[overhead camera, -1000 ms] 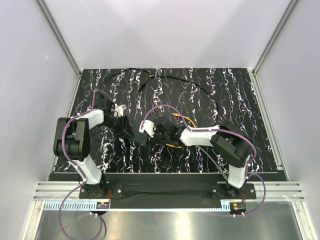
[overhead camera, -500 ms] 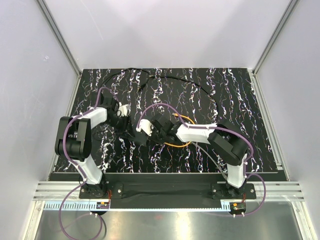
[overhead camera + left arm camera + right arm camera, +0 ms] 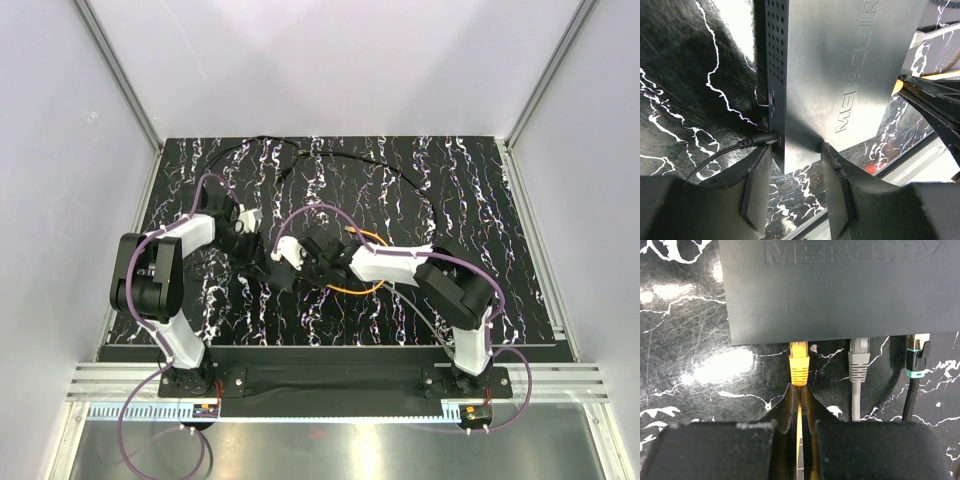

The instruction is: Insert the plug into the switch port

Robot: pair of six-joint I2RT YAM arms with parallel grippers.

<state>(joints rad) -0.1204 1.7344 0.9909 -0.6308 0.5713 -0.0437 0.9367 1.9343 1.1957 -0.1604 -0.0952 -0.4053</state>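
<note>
Right wrist view: right fingers (image 3: pixel 786 412) clamp the yellow cable (image 3: pixel 799 440) behind the plug (image 3: pixel 799 367) at the switch port (image 3: pixel 799 343). Left wrist view: left fingers (image 3: pixel 758 190) clamp the switch (image 3: pixel 840 65).

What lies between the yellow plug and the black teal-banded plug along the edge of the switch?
A grey plug sits at the edge of the switch, between the yellow plug and the black teal-banded plug. The right wrist view shows it.

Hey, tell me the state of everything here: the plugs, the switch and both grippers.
yellow plug: tip at the edge of the switch, seating unclear
grey plug: in a port
black plug: in a port
power cord: plugged into the switch's side
switch: held at one corner
left gripper: shut on the switch
right gripper: shut on the yellow cable
</note>
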